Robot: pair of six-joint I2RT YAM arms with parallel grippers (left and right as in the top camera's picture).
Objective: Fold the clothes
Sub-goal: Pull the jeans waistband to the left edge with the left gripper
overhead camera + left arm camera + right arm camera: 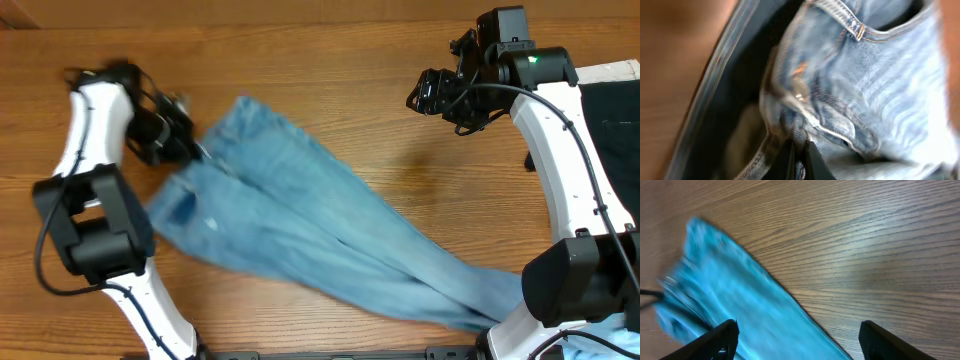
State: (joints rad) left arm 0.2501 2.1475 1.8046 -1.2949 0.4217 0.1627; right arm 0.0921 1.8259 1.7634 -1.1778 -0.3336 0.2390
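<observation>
The left gripper (198, 150) pinched the jeans (330, 230) at the waist, the right gripper (425, 95) hung wide and empty; a quick pull was under way.

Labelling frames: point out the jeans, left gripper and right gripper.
jeans (300, 215), overhead, mid-leg.
left gripper (801, 156), left wrist view, between shut fingers.
right gripper (799, 327), right wrist view, between open fingers.

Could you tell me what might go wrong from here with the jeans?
1. The left gripper pinches a small fold of the jeans near the waistband; it may slip or lift one layer.
2. The right gripper hangs open over bare table, so a one-sided pull could bunch the denim.
3. The leg ends lie by the right arm's base and might snag.
</observation>
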